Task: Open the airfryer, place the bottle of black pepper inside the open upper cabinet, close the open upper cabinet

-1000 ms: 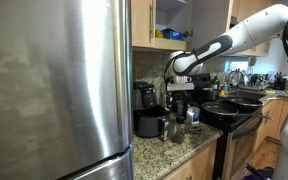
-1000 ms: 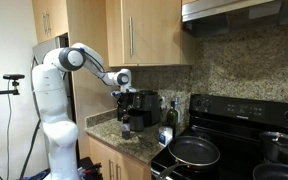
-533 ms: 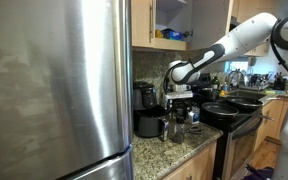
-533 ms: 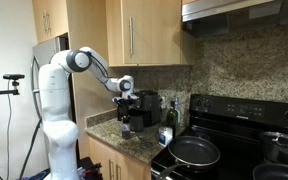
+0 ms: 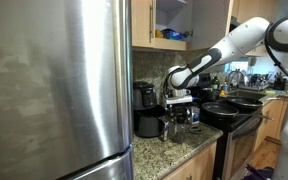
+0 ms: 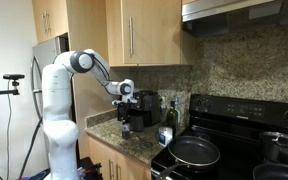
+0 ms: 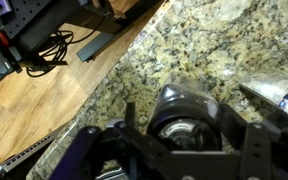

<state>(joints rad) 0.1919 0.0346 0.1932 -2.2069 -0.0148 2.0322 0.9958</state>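
My gripper (image 7: pixel 189 135) is open and points down over the pepper bottle (image 7: pixel 184 112). I see the bottle's dark round top from above, between the two fingers (image 7: pixel 130 122), with a small gap on each side. In both exterior views the gripper (image 5: pixel 179 100) (image 6: pixel 124 101) hangs just above the granite counter, with the bottle (image 6: pixel 125 123) under it. The black airfryer (image 6: pixel 145 105) (image 5: pixel 144 96) stands behind it against the backsplash. The upper cabinet (image 5: pixel 170 20) is open and shows its white inside.
A steel fridge (image 5: pixel 59 85) fills the near side of an exterior view. A black stove (image 6: pixel 224 150) with pans stands beside the counter. A green bottle (image 6: pixel 170 117) and other small items stand near the airfryer. The counter edge (image 7: pixel 94 95) drops to a wood floor.
My gripper has come down from above the counter and now has its fingers on either side of the pepper bottle's top. The bottle has not moved.
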